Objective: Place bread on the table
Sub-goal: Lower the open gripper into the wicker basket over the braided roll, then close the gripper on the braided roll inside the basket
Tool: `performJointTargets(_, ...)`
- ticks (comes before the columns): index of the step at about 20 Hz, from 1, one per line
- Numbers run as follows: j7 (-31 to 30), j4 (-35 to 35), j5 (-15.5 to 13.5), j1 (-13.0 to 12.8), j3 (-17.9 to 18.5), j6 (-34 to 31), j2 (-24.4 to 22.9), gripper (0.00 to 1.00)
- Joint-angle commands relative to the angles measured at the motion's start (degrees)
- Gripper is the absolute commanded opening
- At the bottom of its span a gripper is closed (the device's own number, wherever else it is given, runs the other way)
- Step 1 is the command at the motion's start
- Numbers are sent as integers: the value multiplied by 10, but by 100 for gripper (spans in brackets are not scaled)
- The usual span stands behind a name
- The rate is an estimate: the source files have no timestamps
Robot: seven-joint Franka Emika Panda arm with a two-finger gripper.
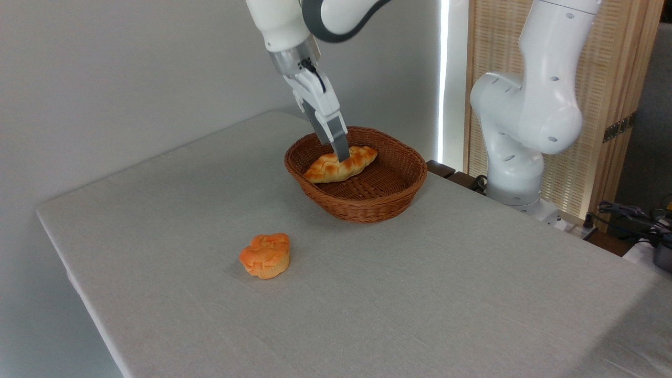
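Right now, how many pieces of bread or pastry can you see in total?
2. The braided bread lies inside the wicker basket, with the claw at its middle. The small orange bun sits on the table, in front of the basket. None seems hidden.

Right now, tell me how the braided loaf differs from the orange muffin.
The braided loaf is long with pointed ends; the orange muffin is short and round. The loaf is golden-brown with darker ridges; the muffin is brighter orange. The loaf lies in the basket with the gripper at its middle; the muffin sits alone on the table. Both are baked goods.
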Motion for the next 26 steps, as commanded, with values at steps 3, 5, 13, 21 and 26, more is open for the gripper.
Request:
performJointTargets(3,-2,-32,-62,0,-15,77,9,100)
performJointTargets(5,-1,-39,-62,0,-15,80,9,100)
performJointTargets(13,3,-51,-25,2,-15,87,12,100)
performJointTargets(21,5,-61,-26,0,-17,104,25,56)
performJointTargets(26,5,-61,-26,0,-17,109,28,28)
